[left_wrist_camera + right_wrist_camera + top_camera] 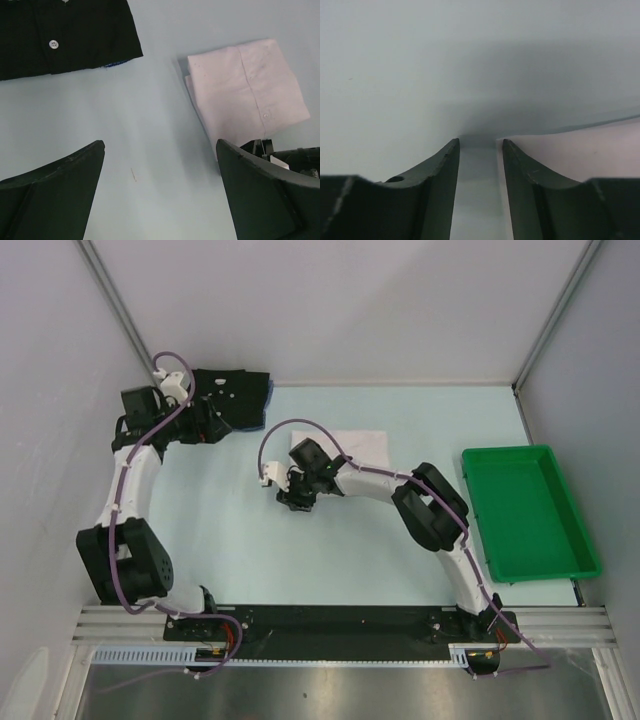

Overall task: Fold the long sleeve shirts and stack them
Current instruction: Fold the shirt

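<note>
The black shirt (pixel 240 390) lies folded at the far left, with a blue shirt's edge (pixel 268 405) showing under it. In the left wrist view the black shirt (pixel 65 35) has a white button. The white shirt (pixel 355 448) lies folded at mid-table and also shows in the left wrist view (pixel 250 85). My left gripper (pixel 215 420) (pixel 160 145) is wide open and empty above bare table, beside the black shirt. My right gripper (pixel 295 502) (pixel 480 142) points down at the white shirt's near left corner. Its jaws stand narrowly apart, with the shirt's edge (pixel 580 150) by the right finger.
A green plastic tray (pixel 525 510) sits at the right edge of the table. White walls enclose the table on the left, back and right. The right arm's wrist (pixel 295 160) shows in the left wrist view.
</note>
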`<state>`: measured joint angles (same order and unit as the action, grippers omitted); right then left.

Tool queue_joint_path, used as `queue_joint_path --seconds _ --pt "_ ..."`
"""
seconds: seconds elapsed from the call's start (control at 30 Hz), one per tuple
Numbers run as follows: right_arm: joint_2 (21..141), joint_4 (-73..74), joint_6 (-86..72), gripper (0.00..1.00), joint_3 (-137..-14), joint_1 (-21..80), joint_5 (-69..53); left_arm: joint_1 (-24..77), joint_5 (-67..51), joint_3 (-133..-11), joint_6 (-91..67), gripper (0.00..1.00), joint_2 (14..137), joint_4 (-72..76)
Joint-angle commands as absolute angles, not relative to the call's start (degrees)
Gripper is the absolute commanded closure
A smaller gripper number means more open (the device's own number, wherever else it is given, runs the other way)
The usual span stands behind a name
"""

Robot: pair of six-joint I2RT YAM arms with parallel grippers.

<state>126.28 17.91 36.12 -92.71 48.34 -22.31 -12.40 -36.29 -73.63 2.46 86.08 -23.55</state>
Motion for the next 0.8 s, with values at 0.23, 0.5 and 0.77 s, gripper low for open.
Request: queue_joint_path --seconds 0.23,0.5,0.77 --pt "125.17 16.25 40.96 1.00 -89.65 47.38 -19.15 -12.92 -36.03 -71.19 5.10 0.00 81.03 -20.39" --pt "114.27 32.32 48.68 1.00 -82.89 43.16 -39.27 -13.88 -43.31 -71.54 0.44 0.01 82.70 -13.37" --pt "102.93 60.45 75.57 1.00 -69.27 40.43 -40.26 -8.36 -49.03 -78.40 2.12 0.00 96.14 -28.82"
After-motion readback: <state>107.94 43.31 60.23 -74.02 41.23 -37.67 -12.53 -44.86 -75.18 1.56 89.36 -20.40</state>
